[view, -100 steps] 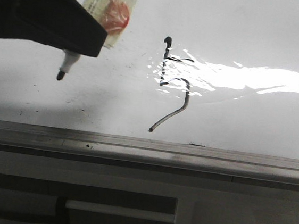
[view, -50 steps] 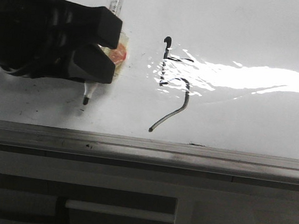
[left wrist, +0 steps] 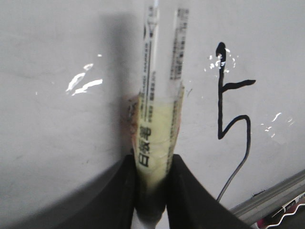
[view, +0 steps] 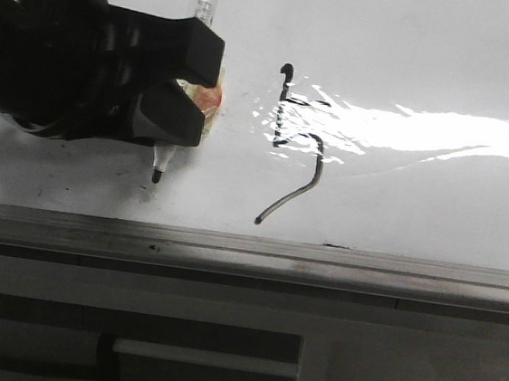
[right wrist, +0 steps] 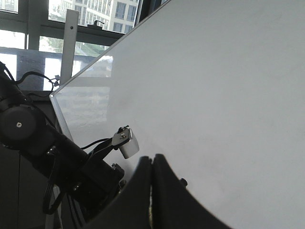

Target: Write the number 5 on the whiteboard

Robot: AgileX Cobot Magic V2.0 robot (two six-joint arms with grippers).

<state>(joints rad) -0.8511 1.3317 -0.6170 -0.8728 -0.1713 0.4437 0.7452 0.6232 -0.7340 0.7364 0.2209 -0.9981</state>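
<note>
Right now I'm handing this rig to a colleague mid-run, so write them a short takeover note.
Left gripper: shut on the marker, tip pointing down toward the whiteboard, left of the number 5; whether the tip touches the board cannot be told.
Right gripper: shut, holding nothing, beside the board's edge.
Done: a hand-drawn 5 is on the board, with hooked top, angular middle and a long tail thinning to grey.
Left: probably only lifting the marker clear; the faint tail might merit a check.
</note>
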